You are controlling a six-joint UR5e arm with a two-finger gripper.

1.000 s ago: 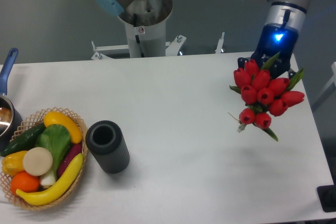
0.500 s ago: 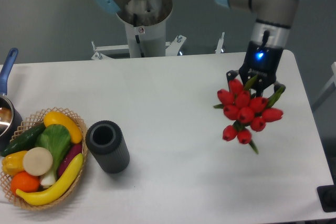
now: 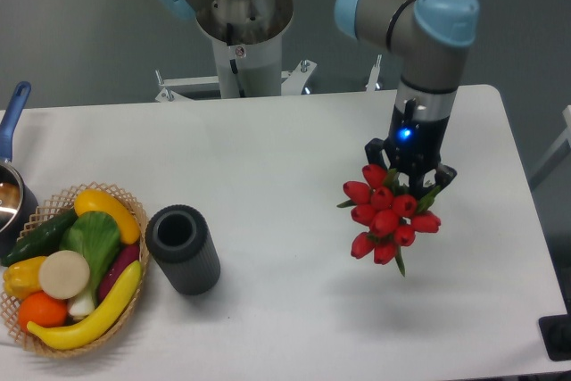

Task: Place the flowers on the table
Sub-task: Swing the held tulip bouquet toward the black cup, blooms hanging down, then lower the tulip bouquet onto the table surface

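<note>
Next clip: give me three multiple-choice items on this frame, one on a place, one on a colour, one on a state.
1. Where does the dark vase stand?
A. beside the basket
B. under the claw
C. at the table's right edge

2. What colour are the flowers?
A. yellow
B. red
C. white

3. The flowers are:
A. inside the vase
B. lying flat on the table
C. held by the claw

Key: 1 A, it stands just right of the basket. 2 B, red blooms. 3 C, the bunch hangs at the claw.
</note>
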